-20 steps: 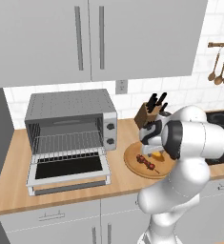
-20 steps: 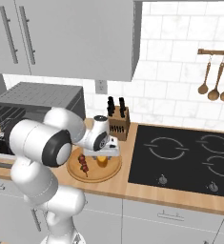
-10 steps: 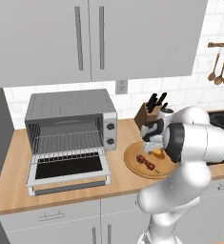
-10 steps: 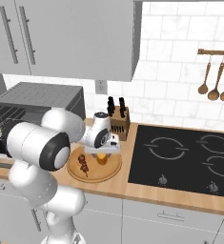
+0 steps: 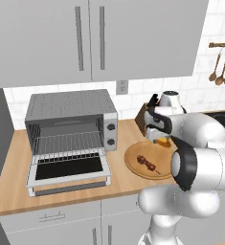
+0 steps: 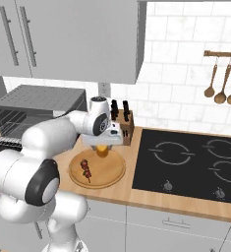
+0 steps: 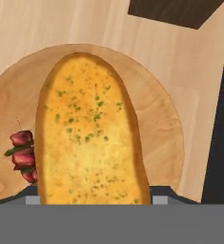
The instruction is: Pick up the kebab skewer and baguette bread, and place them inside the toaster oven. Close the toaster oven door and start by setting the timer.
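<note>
My gripper (image 6: 102, 146) is shut on the baguette bread (image 7: 89, 133), a golden-yellow piece held a little above the round wooden plate (image 7: 167, 128). From the left base view the bread (image 5: 160, 140) hangs under the hand over the plate's far side. The kebab skewer (image 5: 147, 163) lies on the plate with its red chunks (image 7: 22, 155) just left of the bread. The bread sits between my fingertips in the hand view. The toaster oven (image 5: 68, 119) stands to the left, its door (image 5: 68, 170) dropped open and the wire rack bare.
A dark knife block (image 6: 125, 124) stands right behind the plate, close to the hand. A black cooktop (image 6: 195, 162) lies to the right, with wooden spoons (image 6: 222, 83) hanging on the wall above it. Bare counter (image 5: 16, 162) lies left of the oven.
The gripper has risen from the plate with the baguette bread in it. The skewer has stayed where it lay.
</note>
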Robot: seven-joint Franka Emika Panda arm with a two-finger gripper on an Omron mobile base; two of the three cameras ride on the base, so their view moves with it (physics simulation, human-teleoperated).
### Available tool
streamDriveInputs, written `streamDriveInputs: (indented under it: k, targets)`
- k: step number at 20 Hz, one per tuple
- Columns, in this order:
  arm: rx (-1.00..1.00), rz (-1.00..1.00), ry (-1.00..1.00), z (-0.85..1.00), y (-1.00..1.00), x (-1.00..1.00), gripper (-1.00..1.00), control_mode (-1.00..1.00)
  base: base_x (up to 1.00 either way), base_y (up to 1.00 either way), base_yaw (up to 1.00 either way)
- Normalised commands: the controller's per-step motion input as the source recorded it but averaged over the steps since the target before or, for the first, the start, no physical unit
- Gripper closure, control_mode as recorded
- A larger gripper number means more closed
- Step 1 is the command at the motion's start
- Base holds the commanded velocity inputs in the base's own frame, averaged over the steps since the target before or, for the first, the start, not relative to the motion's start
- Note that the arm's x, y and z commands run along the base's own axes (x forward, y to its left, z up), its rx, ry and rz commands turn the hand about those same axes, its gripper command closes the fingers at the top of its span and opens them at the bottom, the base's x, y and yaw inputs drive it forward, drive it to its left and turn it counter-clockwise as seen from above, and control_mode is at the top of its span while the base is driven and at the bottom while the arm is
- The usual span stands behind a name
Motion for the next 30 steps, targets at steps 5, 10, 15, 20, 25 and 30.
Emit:
streamDriveInputs:
  k: [5,10,15,20,25,30]
  targets:
    - [-0.07,0.03,0.02,0.76,0.02,-0.37,1.00,-1.00,0.00,0.00,0.00]
    - [-0.09,0.08,0.00,0.54,0.00,-0.52,1.00,-1.00,0.00,0.00,0.00]
    - [-0.07,0.16,0.00,0.50,0.19,-0.45,1.00,-1.00,0.00,0.00,0.00]
    - [-0.06,0.25,0.00,0.36,0.60,-0.40,1.00,-1.00,0.00,0.00,0.00]
    - [-0.07,0.27,-0.01,0.18,0.84,-0.22,1.00,-1.00,0.00,0.00,0.00]
    - [-0.03,0.29,-0.11,0.01,0.79,-0.24,1.00,-1.00,0.00,0.00,0.00]
